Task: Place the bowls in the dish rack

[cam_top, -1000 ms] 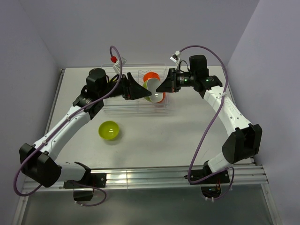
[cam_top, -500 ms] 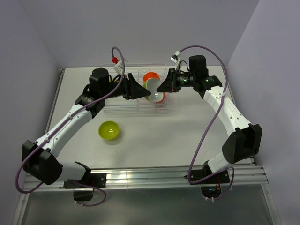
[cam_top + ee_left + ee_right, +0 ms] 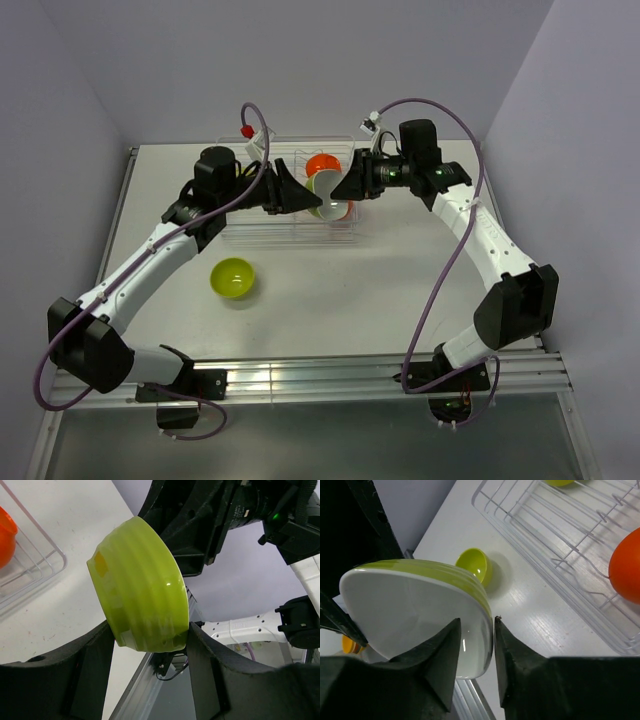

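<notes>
A lime-green bowl (image 3: 325,190) with a white inside hangs tipped on its side over the right end of the dish rack (image 3: 240,228). My left gripper (image 3: 150,630) is shut on this bowl (image 3: 140,605), its fingers pressed against both sides of the base. My right gripper (image 3: 477,625) stands open, its jaws loosely straddling the same bowl's (image 3: 415,615) rim. An orange bowl (image 3: 322,162) sits in the rack's far right corner. Another lime-green bowl (image 3: 232,277) rests upright on the table in front of the rack.
The wire rack (image 3: 545,530) lies at the back of the white table, close to the rear wall. In the right wrist view the loose green bowl (image 3: 472,565) sits near the rack's edge. A metal rail (image 3: 330,375) runs along the near table edge by the arm bases.
My left gripper has closed onto the bowl's base. My right gripper, shut on the rim before, has now opened. Both arms have stayed almost in place.
</notes>
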